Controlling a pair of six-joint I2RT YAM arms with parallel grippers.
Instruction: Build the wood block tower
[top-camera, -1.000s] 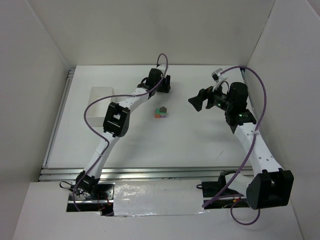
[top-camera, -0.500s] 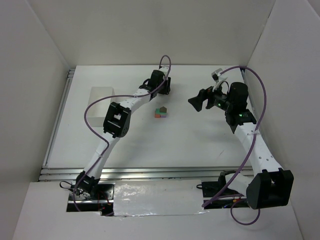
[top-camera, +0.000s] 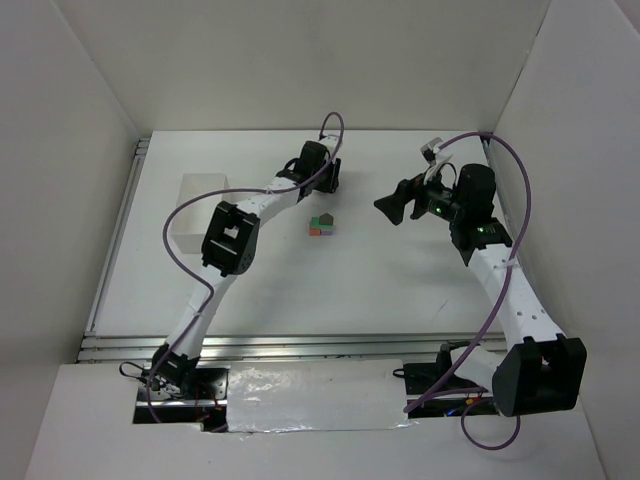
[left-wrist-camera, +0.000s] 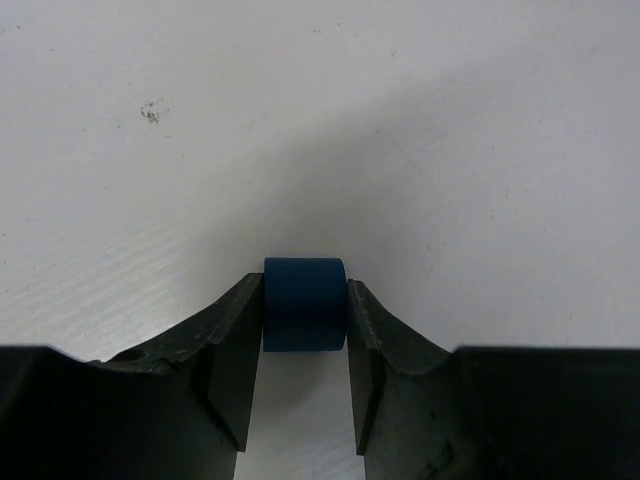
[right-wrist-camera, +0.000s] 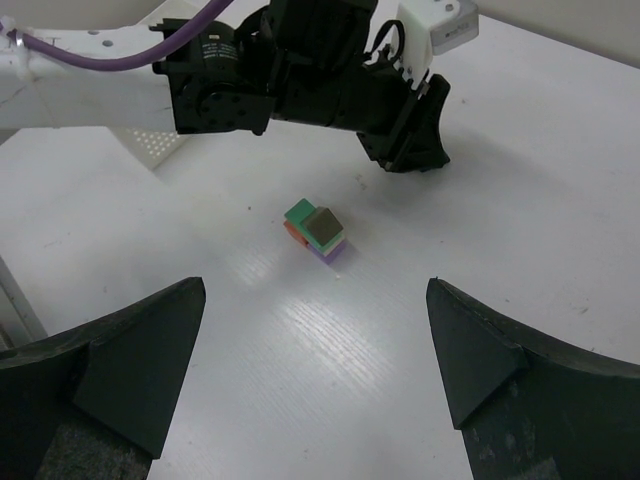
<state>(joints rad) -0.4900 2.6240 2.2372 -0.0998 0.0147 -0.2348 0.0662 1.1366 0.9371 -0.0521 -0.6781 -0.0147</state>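
From above, the left gripper (top-camera: 328, 176) hides its dark blue block (left-wrist-camera: 303, 305) (plain only at the wrist); the wood block tower (right-wrist-camera: 316, 232) mostly covers its orange-red cube (right-wrist-camera: 290, 232).

White table (top-camera: 400, 290), matte, w/ metal rails (top-camera: 113, 240) along left & bottom edges in top view. Directly on it: white box (top-camera: 200, 195) at upper left, lying flat. Small stack of colored cubes (top-camera: 321, 224) near centre of frame, w/ orange-red & purple on the surface, green & olive-grey on top of those. Box & stack well apart. Also a blue block (left-wrist-camera: 303, 295) pinched btwn left gripper (left-wrist-camera: 304, 315) fingers; can't tell if it touches the table. Tiny dark speck (left-wrist-camera: 152, 110) on the surface, upper left of left wrist view.
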